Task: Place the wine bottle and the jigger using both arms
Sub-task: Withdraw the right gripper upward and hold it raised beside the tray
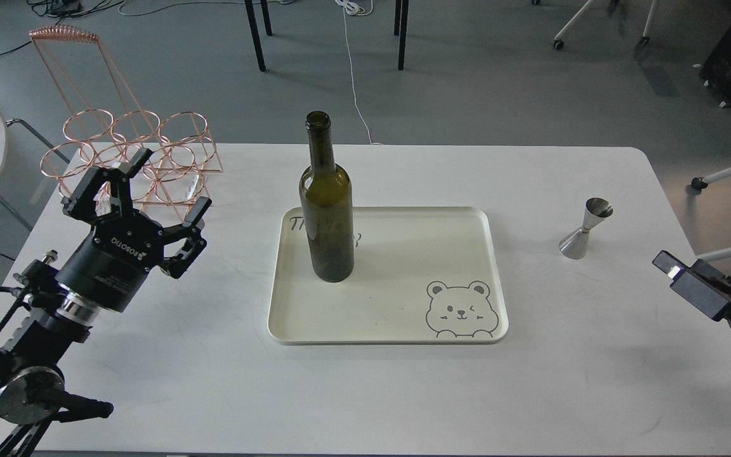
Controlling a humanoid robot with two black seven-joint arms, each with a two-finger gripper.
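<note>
The dark green wine bottle [327, 209] stands upright on the left part of the cream tray [499, 273]. The silver jigger [584, 230] stands upright on the white table, right of the tray. My left gripper [172, 183] is open and empty, hovering left of the tray, well apart from the bottle. My right gripper [689, 282] is near the right edge of the view, below and to the right of the jigger and apart from it. It is seen edge-on and dark, so its fingers cannot be told apart.
A copper wire rack [131, 155] stands at the table's back left corner, just behind my left gripper. The tray has a bear drawing [460, 309] at its front right. Chair and table legs stand on the floor beyond the table.
</note>
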